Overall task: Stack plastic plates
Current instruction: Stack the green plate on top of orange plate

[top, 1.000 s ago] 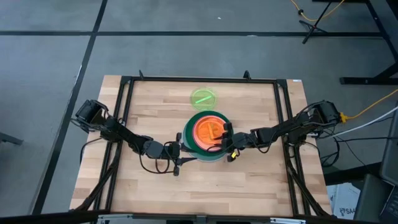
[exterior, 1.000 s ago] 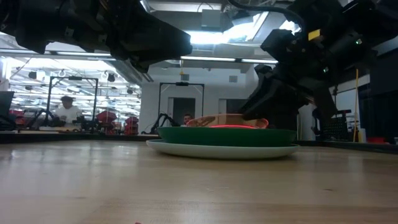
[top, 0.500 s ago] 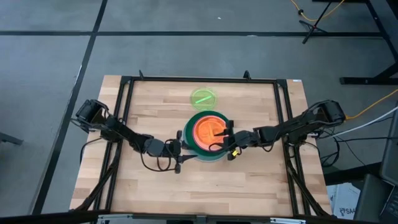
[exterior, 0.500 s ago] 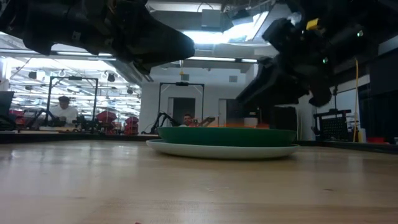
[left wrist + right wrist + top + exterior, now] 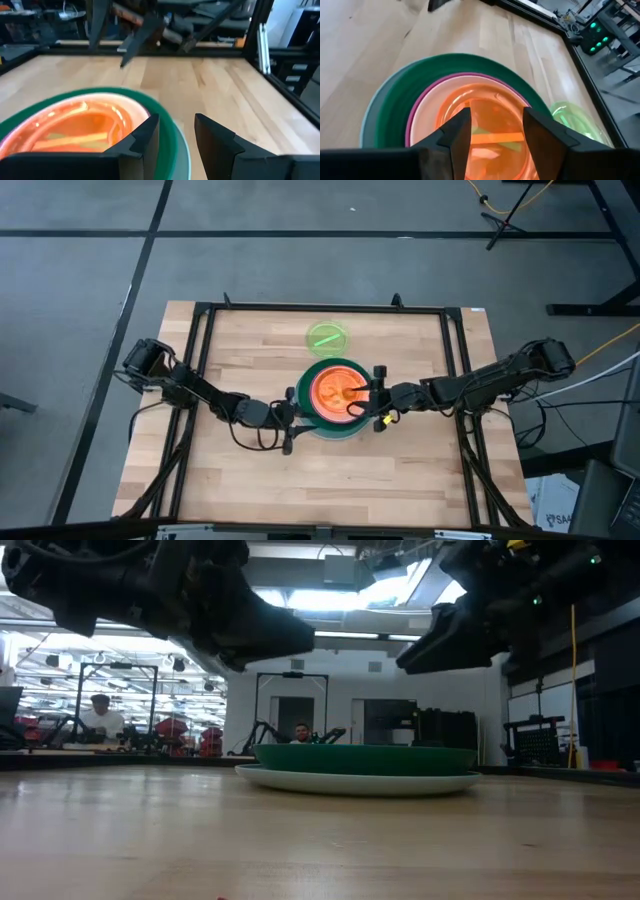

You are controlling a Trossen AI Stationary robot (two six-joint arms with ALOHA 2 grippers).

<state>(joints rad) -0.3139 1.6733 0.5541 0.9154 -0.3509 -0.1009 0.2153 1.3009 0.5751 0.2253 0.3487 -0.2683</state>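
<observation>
While your stack (image 5: 334, 394) sits mid-table with orange on top | one lime plate (image 5: 327, 336) lies apart, unstacked | right gripper (image 5: 372, 392) open, empty, over it | left gripper (image 5: 289, 419) part-open, empty, beside it

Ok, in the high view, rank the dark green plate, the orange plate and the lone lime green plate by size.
1. Dark green plate, largest.
2. Orange plate, nested inside it.
3. Lime green plate, alone on the wood, smallest.
</observation>
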